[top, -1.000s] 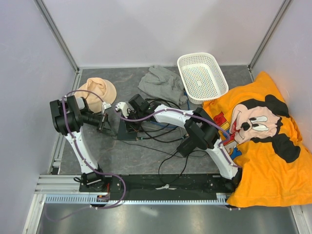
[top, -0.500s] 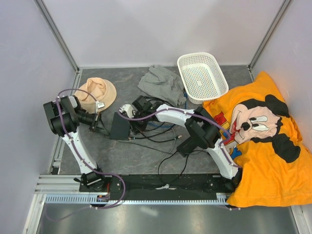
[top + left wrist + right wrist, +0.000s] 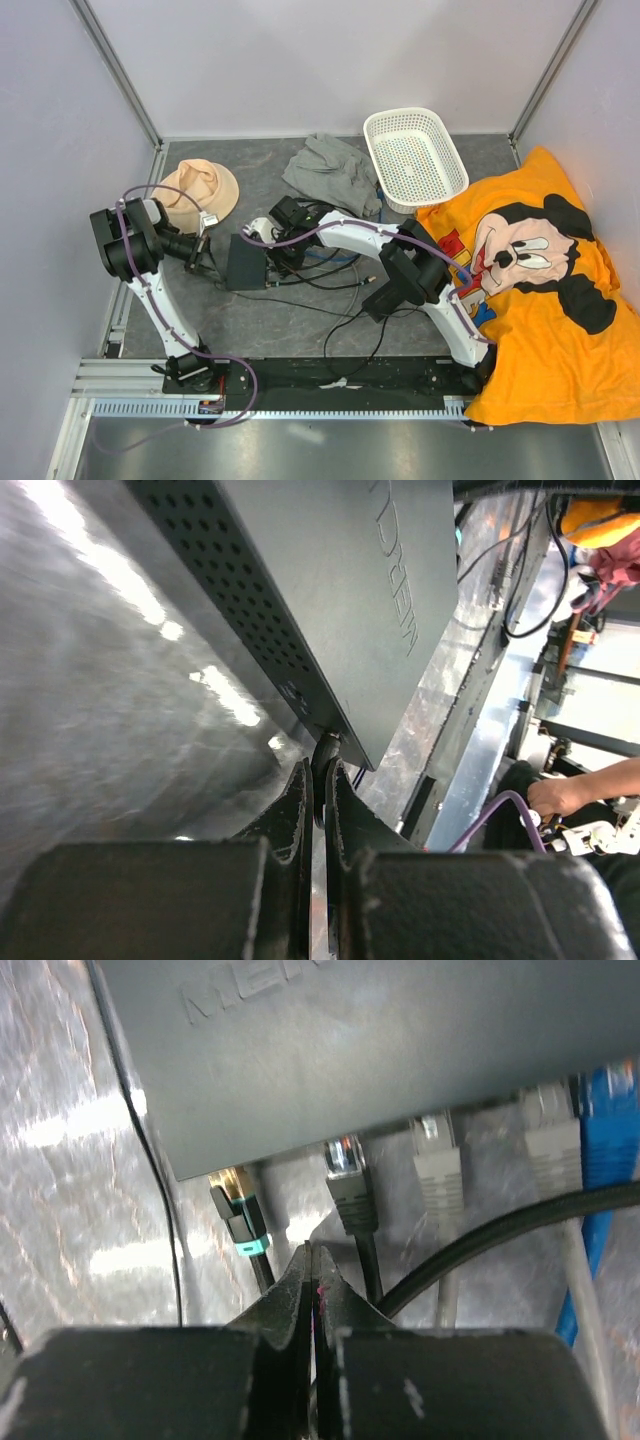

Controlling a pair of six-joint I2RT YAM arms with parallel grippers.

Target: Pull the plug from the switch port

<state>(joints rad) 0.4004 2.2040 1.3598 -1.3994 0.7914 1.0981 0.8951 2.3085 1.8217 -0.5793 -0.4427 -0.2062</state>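
Observation:
The flat black switch box (image 3: 245,265) lies between the two arms. My left gripper (image 3: 208,253) is at its left end. In the left wrist view the box (image 3: 380,590) fills the top, and my left gripper (image 3: 320,770) is pinched on a thin black cord (image 3: 326,752) at the box's corner. In the right wrist view the box edge (image 3: 330,1050) shows a row of plugs: a black one with a teal band (image 3: 238,1222), a dark grey one (image 3: 350,1195), light grey ones (image 3: 437,1165) and a blue cable (image 3: 600,1090). My right gripper (image 3: 313,1250) is shut and empty, between the teal-banded and dark grey plugs.
A peach hat (image 3: 195,190) lies behind the left arm. A grey cloth (image 3: 330,170) and a white basket (image 3: 415,155) are at the back. An orange cartoon shirt (image 3: 540,280) covers the right side. Loose black cables (image 3: 340,290) trail in front of the box.
My left arm has drawn back to the left, and the black box has slid a little left with it. The right gripper stays at the box's plug side.

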